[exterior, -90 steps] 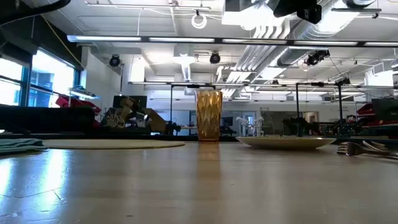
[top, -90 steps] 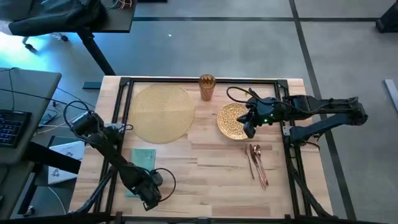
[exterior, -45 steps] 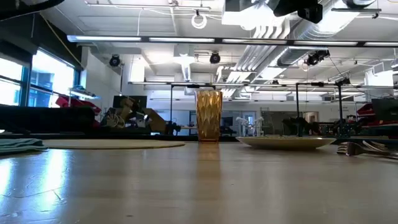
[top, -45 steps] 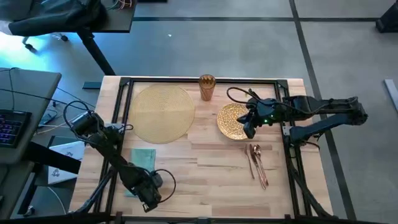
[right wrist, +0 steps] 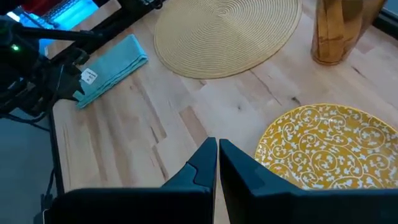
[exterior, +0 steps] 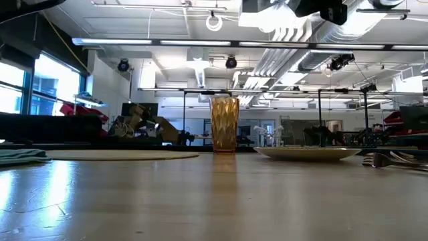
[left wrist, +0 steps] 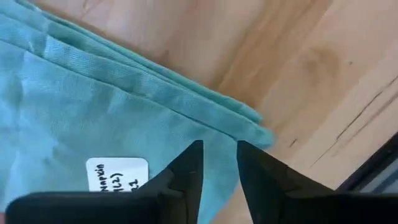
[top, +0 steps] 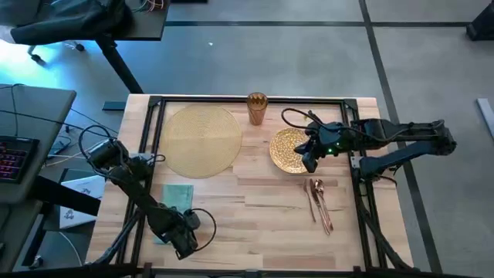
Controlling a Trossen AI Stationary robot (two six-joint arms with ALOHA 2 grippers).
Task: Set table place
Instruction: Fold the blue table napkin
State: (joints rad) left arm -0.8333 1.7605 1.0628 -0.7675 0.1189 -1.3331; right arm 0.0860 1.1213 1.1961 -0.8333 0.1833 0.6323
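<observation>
The teal napkin (top: 177, 198) lies folded flat on the wood table (top: 255, 232) at its near left. My left gripper (top: 182, 239) is at the napkin's near end. Its fingers (left wrist: 193, 163) point down over the cloth (left wrist: 93, 112) with a narrow gap between them, beside a white label (left wrist: 117, 177). My right gripper (top: 309, 161) hovers shut (right wrist: 216, 145) above the near right rim of the gold plate (top: 289, 150). The round placemat (top: 202, 140), amber cup (top: 256, 108) and cutlery (top: 318, 204) rest on the table. My left gripper comes at the napkin's near end (left wrist: 219, 134) from above, close to a folded corner. Whether its fingertips touch the cloth, I cannot tell. The napkin lies flat on the table.
A black rail frame (top: 255, 99) runs around the table top. Bare wood lies between the napkin and the cutlery. A grey desk with a keyboard (top: 15, 154) stands left of the table.
My left gripper has crept a little toward the table's left edge, along the napkin's near end. The napkin, plate and other things have stayed put.
</observation>
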